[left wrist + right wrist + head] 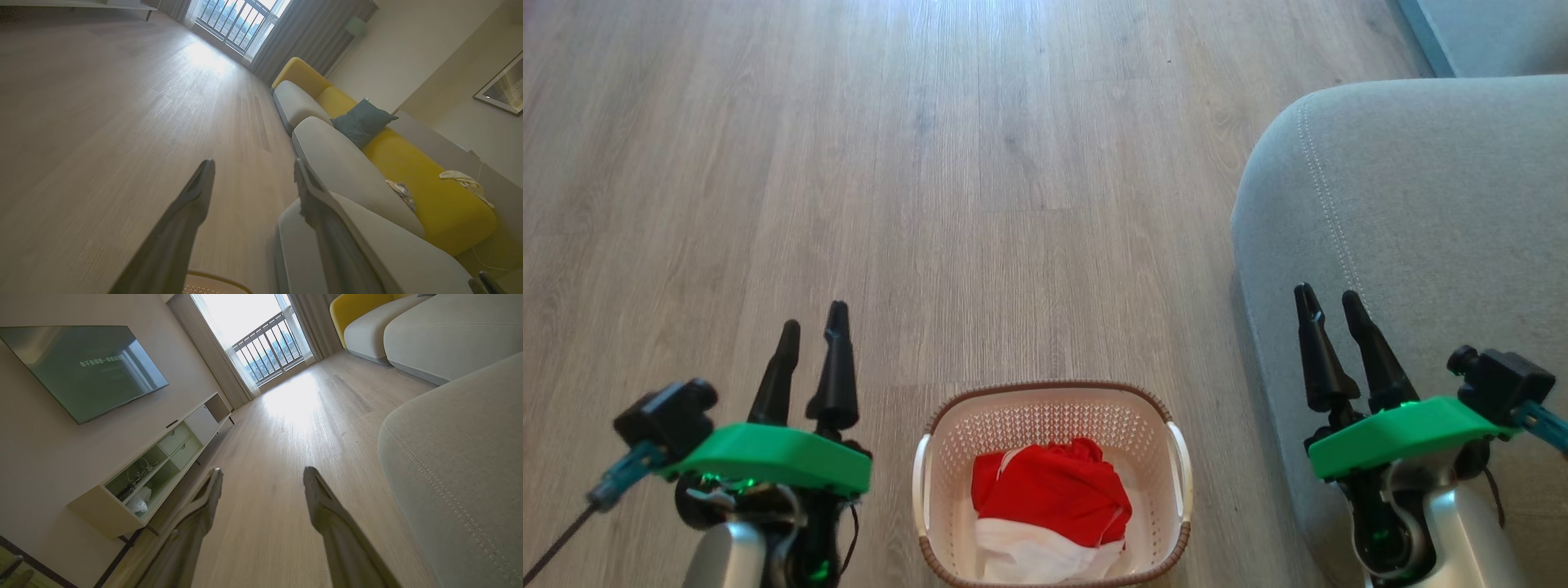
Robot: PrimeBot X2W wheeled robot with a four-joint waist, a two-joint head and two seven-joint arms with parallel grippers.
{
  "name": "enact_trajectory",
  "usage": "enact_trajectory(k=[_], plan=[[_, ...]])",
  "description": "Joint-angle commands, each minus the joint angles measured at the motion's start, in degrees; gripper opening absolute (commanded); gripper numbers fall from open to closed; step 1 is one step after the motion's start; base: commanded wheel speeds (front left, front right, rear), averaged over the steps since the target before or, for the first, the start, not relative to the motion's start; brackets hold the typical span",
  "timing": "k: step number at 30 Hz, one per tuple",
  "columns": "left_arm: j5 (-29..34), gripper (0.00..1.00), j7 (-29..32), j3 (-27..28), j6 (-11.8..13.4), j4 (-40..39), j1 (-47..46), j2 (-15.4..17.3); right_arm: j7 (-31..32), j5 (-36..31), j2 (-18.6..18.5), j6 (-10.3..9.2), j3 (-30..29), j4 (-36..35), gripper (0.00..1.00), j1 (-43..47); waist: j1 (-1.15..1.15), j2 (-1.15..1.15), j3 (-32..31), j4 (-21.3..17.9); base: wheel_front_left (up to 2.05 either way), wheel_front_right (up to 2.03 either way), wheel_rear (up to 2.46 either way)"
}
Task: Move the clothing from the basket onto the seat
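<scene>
Head view: wood floor (931,163); basket (1045,425) near seat (1421,204); left gripper (814,316), right gripper (1327,291) spread wide, empty.

Fingers (327,514) apart, seat (461,465) nearby, cabinet (163,457) holding perhaps cables (132,479)

The oval cream-white plastic laundry basket with a brown woven-look rim (1052,385) is clipped at its near end by the head view's bottom edge, and the heaped bright red and white fabric clothing (1054,490) hides most of its base. The large grey-green fabric-upholstered sofa (1421,204) runs off past the right and near edges there. A small crumpled patterned cloth (402,195) on its cushions is too small to identify, as are the pale characters on the dark wall-mounted screen (81,367) at the left
</scene>
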Motion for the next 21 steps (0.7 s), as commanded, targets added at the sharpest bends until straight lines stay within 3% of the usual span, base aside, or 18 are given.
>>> enact_trajectory(k=[1, 5, 6, 12, 21], plan=[[2.6, 1.00, -0.7, -0.1, 1.1, -2.8, -2.9, 1.0, -1.0, -1.8, -0.5, 0.00, 1.2, -2.1, 1.00, -2.9, 0.00, 0.00, -0.1, -0.1, 0.00, 0.00, 0.00], [6.8, 1.00, -1.4, -3.9, 4.7, -2.9, -3.2, 3.1, -1.7, -3.0, -0.6, 0.00, 1.7, -1.2, 1.00, -2.8, 0.00, 0.00, -0.2, -0.2, 0.00, 0.00, 0.00], [8.7, 1.00, -1.8, -6.1, 7.1, -2.8, -3.6, 4.3, -2.0, -3.8, -0.6, 0.00, 2.1, -0.5, 1.00, -2.7, 0.00, 0.00, -0.2, -0.3, 0.00, 0.00, 0.00], [12.7, 1.00, -2.8, -12.5, 14.3, -1.7, -4.6, 7.5, -3.0, -6.5, -0.6, 0.00, 2.9, 2.1, 1.00, -2.8, 0.00, 0.00, -0.4, -0.3, 0.00, 0.00, 0.00], [17.3, 1.00, -4.3, -18.1, 21.3, -0.9, -6.1, 10.0, -4.5, -9.6, -0.6, 0.00, 4.1, 6.2, 1.00, -3.5, 0.00, 0.00, -0.6, -0.3, 0.00, 0.00, 0.00]])
